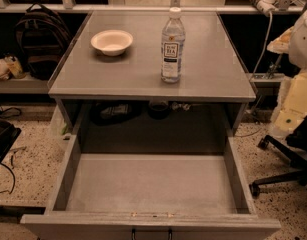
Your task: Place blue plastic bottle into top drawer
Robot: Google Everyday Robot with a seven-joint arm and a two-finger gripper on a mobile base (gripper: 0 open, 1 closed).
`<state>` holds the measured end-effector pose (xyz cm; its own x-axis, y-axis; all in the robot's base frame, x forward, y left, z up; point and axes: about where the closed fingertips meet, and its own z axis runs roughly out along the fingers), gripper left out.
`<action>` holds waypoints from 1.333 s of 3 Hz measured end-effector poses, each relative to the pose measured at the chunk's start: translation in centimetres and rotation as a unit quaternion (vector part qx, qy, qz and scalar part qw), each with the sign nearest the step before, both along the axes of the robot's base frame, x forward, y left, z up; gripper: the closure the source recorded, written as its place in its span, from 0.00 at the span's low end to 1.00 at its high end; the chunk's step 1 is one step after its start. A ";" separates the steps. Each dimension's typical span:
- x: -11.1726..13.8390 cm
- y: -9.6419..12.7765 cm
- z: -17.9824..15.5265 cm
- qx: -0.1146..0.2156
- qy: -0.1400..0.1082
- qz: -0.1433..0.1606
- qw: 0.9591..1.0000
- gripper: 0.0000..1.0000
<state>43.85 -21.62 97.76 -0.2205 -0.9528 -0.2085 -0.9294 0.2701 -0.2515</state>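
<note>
The plastic bottle (172,45) stands upright on the grey tabletop, right of centre. It is clear with a white cap and a dark-and-white label. The top drawer (152,184) is pulled wide open below the tabletop's front edge. Its flat grey floor is bare, and its dark handle (151,233) shows at the bottom edge. White and pale yellow arm parts (299,91) show at the right edge. The gripper itself is partly in view and nothing holds the bottle.
A white bowl (112,41) sits on the tabletop (143,74), left of the bottle. A dark backpack (42,39) stands at the back left. An office chair base (280,171) is on the floor at the right. Cables lie on the floor at the left.
</note>
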 end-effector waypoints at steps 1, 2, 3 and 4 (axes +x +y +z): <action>0.3 0.1 0.1 0.002 -0.004 -0.001 1.000 0.00; 2.8 0.5 -0.5 0.019 -0.018 -0.002 1.000 0.00; 7.0 1.8 -1.1 0.048 -0.036 -0.006 0.998 0.00; 11.0 3.0 -1.3 0.078 -0.056 -0.013 0.995 0.00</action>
<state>54.86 -18.62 96.45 -0.2108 -0.9015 -0.3781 -0.8902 0.3368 -0.3068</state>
